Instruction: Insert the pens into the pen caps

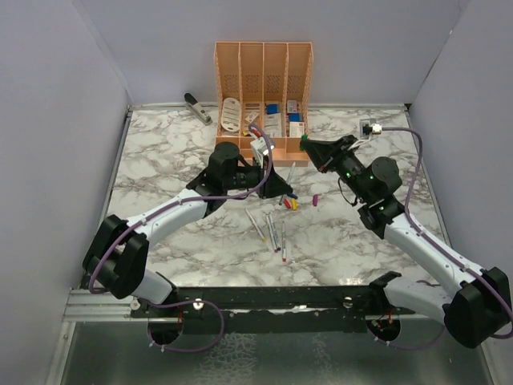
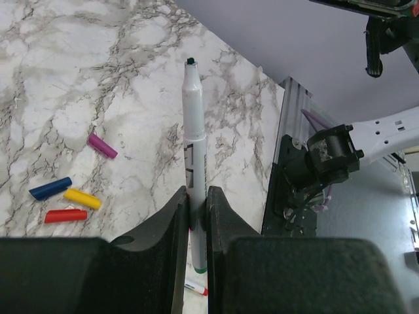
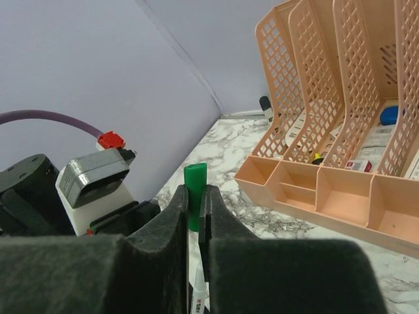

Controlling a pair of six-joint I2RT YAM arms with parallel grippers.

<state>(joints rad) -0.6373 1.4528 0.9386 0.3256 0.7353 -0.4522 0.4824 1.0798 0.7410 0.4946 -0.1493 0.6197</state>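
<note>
Holding the first pair in the air is as far as you are getting, by my reading: no pen is wearing a cap yet. Your left gripper [image 2: 198, 196] is clamping a pen [image 2: 194, 131] by its lower barrel, with the dark green tip pointing out beyond the fingers. Your right gripper [image 3: 194, 196] is pinching the green cap [image 3: 194, 180] between closed fingers, and the cap is poking out just past their tips.

Four caps are lying on the marble ahead of the left gripper: the purple cap [image 2: 103, 145], blue cap [image 2: 50, 188], yellow cap [image 2: 82, 198] and red cap [image 2: 65, 215]. The loose pens [image 1: 272, 231] are lying clustered on the near side of the left gripper, so I am judging four more joins to be waiting after this one.

The left wrist view is giving you the cap colours clearly, while the top view is reducing them to specks. The right wrist view is showing the green cap, with the orange organiser [image 3: 314, 190] ahead of that gripper. Only the top view is showing both grippers together, and they are sitting apart, not yet lined up.
</note>
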